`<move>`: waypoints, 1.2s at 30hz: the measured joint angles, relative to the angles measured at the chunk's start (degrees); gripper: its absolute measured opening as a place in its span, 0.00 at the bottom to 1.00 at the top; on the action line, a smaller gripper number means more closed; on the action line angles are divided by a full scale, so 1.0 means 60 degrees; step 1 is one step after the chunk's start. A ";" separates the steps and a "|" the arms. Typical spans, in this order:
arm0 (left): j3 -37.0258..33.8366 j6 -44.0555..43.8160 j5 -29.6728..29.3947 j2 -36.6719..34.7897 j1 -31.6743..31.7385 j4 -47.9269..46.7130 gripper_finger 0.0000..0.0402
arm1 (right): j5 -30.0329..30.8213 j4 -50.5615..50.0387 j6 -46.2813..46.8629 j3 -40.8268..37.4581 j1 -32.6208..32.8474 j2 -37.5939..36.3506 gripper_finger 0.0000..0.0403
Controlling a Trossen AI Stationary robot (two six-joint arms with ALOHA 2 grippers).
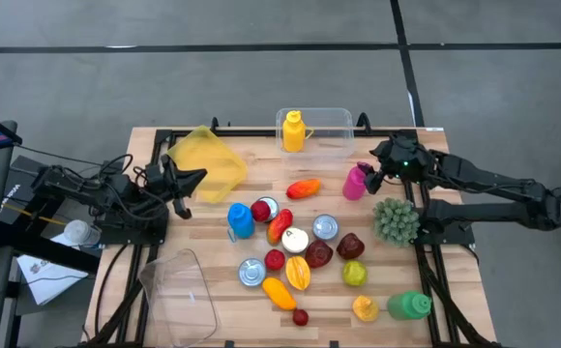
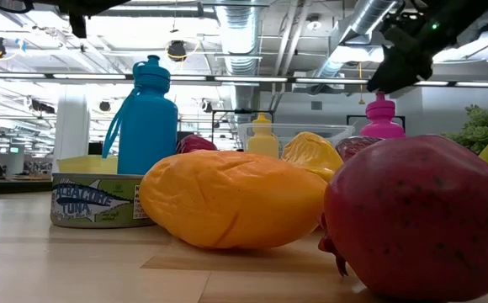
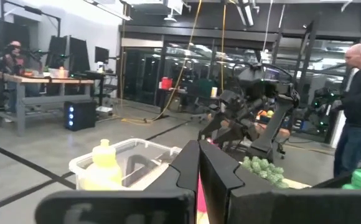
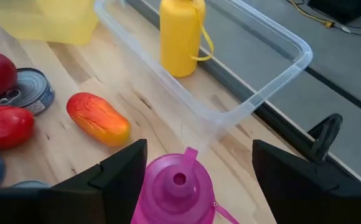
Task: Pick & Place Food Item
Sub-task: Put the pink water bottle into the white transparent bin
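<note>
On the cluttered wooden tabletop (image 1: 155, 290), the right gripper (image 4: 193, 171) is hovering wide open straddling the upright pink bottle (image 4: 179, 193), apparently lining up a grasp beside the clear bin (image 4: 274, 68), left gripper (image 1: 201, 176) idling closed.

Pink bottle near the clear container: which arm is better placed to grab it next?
The right. The right gripper hangs open just above the pink bottle, its fingers either side of the cap. The left gripper is shut, over by the yellow bin across the table.
</note>
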 joint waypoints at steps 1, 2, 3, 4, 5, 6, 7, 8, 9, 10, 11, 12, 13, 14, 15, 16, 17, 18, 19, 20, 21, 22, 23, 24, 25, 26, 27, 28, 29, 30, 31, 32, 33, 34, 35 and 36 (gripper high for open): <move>0.0000 -0.0002 0.0000 0.0000 0.0000 -0.0026 0.00 | 0.0000 0.0138 -0.0045 -0.0109 -0.0026 -0.0057 0.70; 0.0000 -0.0002 0.0000 0.0000 0.0000 -0.0041 0.00 | 0.0007 0.0285 -0.0102 -0.0227 -0.0060 -0.0108 0.70; 0.0000 -0.0002 0.0000 0.0000 0.0000 -0.0042 0.00 | 0.0001 0.0453 -0.0179 -0.0328 -0.0072 -0.0155 0.70; 0.0000 -0.0002 -0.0006 0.0000 0.0000 -0.0039 0.00 | 0.0002 0.0549 -0.0222 -0.0394 -0.0070 -0.0187 0.70; 0.0000 -0.0002 -0.0009 0.0000 0.0000 -0.0038 0.00 | 0.0005 0.0574 -0.0228 -0.0419 -0.0068 -0.0217 0.69; 0.0001 -0.0002 -0.0011 0.0000 0.0000 -0.0040 0.00 | 0.0007 0.0580 -0.0250 -0.0416 -0.0068 -0.0229 0.68; 0.0003 -0.0002 -0.0012 0.0000 0.0000 -0.0041 0.00 | 0.0007 0.0594 -0.0278 -0.0414 -0.0068 -0.0233 0.67; 0.0000 -0.0002 -0.0015 0.0000 0.0000 -0.0040 0.00 | 0.0006 0.0590 -0.0332 -0.0414 -0.0068 -0.0233 0.65; 0.0000 -0.0002 -0.0019 0.0000 0.0000 -0.0038 0.00 | 0.0003 0.0575 -0.0356 -0.0414 -0.0068 -0.0230 0.62; 0.0000 -0.0002 -0.0042 0.0000 0.0004 -0.0042 0.00 | 0.0003 0.0538 -0.0356 -0.0414 -0.0068 -0.0230 0.59; 0.0000 -0.0002 -0.0044 0.0000 0.0004 -0.0042 0.00 | 0.0003 0.0471 -0.0368 -0.0414 -0.0068 -0.0233 0.56; 0.0000 -0.0002 -0.0051 0.0000 0.0004 -0.0042 0.00 | 0.0000 0.0405 -0.0407 -0.0414 -0.0068 -0.0218 0.54; 0.0000 -0.0002 -0.0066 0.0000 0.0001 -0.0042 0.00 | -0.0029 0.0376 -0.0449 -0.0414 -0.0066 -0.0204 0.52; 0.0000 -0.0002 -0.0073 0.0000 0.0004 -0.0042 0.00 | -0.0149 0.0367 -0.0491 -0.0414 -0.0045 -0.0200 0.50; 0.0001 -0.0002 -0.0073 0.0000 0.0001 -0.0042 0.00 | -0.0271 0.0370 -0.0519 -0.0414 -0.0031 -0.0204 0.49; 0.0001 -0.0002 -0.0073 0.0000 0.0003 -0.0042 0.00 | -0.0303 0.0377 -0.0546 -0.0414 -0.0028 -0.0204 0.48; 0.0001 -0.0002 -0.0073 0.0000 0.0004 -0.0042 0.00 | -0.0336 0.0372 -0.0574 -0.0414 -0.0025 -0.0204 0.47; 0.0000 -0.0002 -0.0073 0.0000 0.0004 -0.0042 0.00 | -0.0333 0.0369 -0.0578 -0.0414 -0.0025 -0.0204 0.47; 0.0000 -0.0002 -0.0073 0.0000 0.0004 -0.0042 0.00 | -0.0316 0.0369 -0.0578 -0.0414 -0.0025 -0.0204 0.47; 0.0000 -0.0002 -0.0073 0.0000 0.0004 -0.0042 0.00 | -0.0310 0.0369 -0.0578 -0.0414 -0.0025 -0.0204 0.46; 0.0003 -0.0002 -0.0073 0.0000 0.0004 -0.0042 0.00 | -0.0289 0.0369 -0.0577 -0.0414 -0.0030 -0.0204 0.46; 0.0000 -0.0002 -0.0073 0.0000 0.0004 -0.0042 0.00 | -0.0286 0.0369 -0.0574 -0.0414 -0.0032 -0.0204 0.45; 0.0000 -0.0002 -0.0073 0.0000 0.0004 -0.0042 0.00 | -0.0288 0.0366 -0.0578 -0.0414 -0.0032 -0.0204 0.43; 0.0001 -0.0002 -0.0073 0.0000 0.0004 -0.0042 0.00 | -0.0298 0.0336 -0.0578 -0.0414 -0.0032 -0.0204 0.40; 0.0003 -0.0002 -0.0071 0.0000 0.0003 -0.0042 0.00 | -0.0358 0.0265 -0.0585 -0.0414 -0.0032 -0.0204 0.36; 0.0002 -0.0002 -0.0073 0.0000 0.0001 -0.0042 0.00 | -0.0414 0.0148 -0.0596 -0.0414 -0.0032 -0.0147 0.32; 0.0004 -0.0002 -0.0072 0.0000 0.0004 -0.0042 0.00 | -0.0433 0.0044 -0.0597 -0.0413 -0.0032 -0.0082 0.28; 0.0000 -0.0002 -0.0069 0.0000 0.0003 -0.0042 0.00 | -0.0446 0.0008 -0.0579 -0.0409 -0.0032 -0.0017 0.24; 0.0001 -0.0002 -0.0069 0.0000 0.0004 -0.0042 0.00 | -0.0464 -0.0034 -0.0571 -0.0386 -0.0032 0.0035 0.21; 0.0003 -0.0002 -0.0072 0.0000 0.0004 -0.0042 0.00 | -0.0478 -0.0070 -0.0581 -0.0385 -0.0032 0.0087 0.19; 0.0004 -0.0002 -0.0071 0.0000 0.0004 -0.0042 0.00 | -0.0535 -0.0052 -0.0667 -0.0381 -0.0032 0.0095 0.17; 0.0004 -0.0002 -0.0069 0.0000 0.0004 -0.0042 0.00 | -0.0606 0.0023 -0.0800 -0.0383 -0.0032 0.0095 0.15; 0.0004 -0.0002 -0.0073 0.0000 0.0004 -0.0042 0.00 | -0.0705 0.0154 -0.0935 -0.0388 -0.0034 0.0076 0.14; 0.0004 -0.0002 -0.0070 0.0000 0.0004 -0.0042 0.00 | -0.0738 0.0299 -0.1010 -0.0400 -0.0032 0.0057 0.13; 0.0004 -0.0002 -0.0069 0.0000 0.0004 -0.0042 0.00 | -0.0745 0.0434 -0.1033 -0.0419 -0.0032 0.0034 0.12; 0.0001 -0.0002 -0.0069 0.0000 0.0004 -0.0042 0.00 | -0.0741 0.0542 -0.1033 -0.0428 -0.0036 -0.0021 0.12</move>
